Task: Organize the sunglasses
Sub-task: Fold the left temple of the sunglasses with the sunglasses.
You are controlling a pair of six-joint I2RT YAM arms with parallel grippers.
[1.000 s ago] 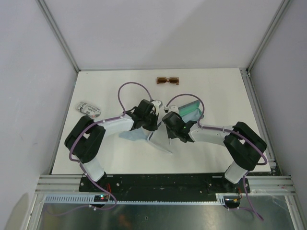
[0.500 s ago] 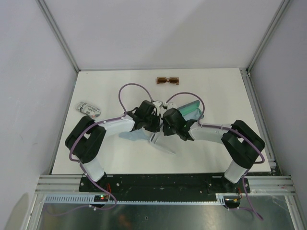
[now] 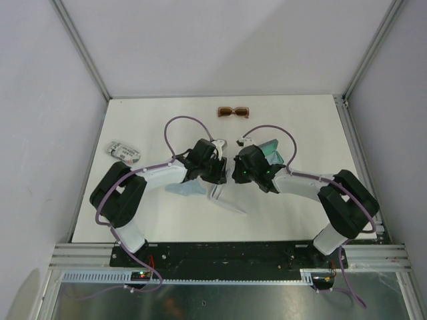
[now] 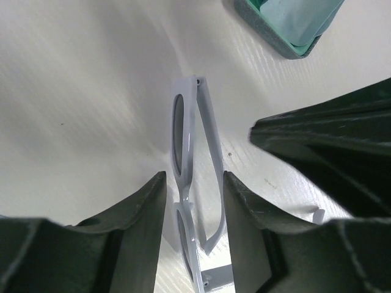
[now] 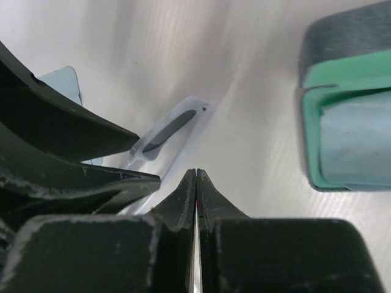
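The white sunglasses (image 4: pixel 185 160) stand on edge on the table, dark lens facing left, with one temple folded alongside. My left gripper (image 4: pixel 194 186) straddles them. Its jaws are open, with a gap between each finger and the frame. From above the two wrists hide only part of this pair. My right gripper (image 5: pixel 195 174) is shut on nothing, its tip just short of the white sunglasses (image 5: pixel 166 129). From above, the left gripper (image 3: pixel 217 167) and the right gripper (image 3: pixel 237 170) sit close together at mid-table. The brown sunglasses (image 3: pixel 233 112) lie folded near the far edge.
An open case (image 3: pixel 272 152) with green lining and a light blue cloth (image 5: pixel 360 143) inside lies right of the grippers. Another light blue cloth (image 3: pixel 187 190) lies nearer the bases. A small packet (image 3: pixel 123 151) sits at the left edge.
The right arm's wrist has swung away from the bases toward the open case. The left arm has stayed almost in place over the white sunglasses.
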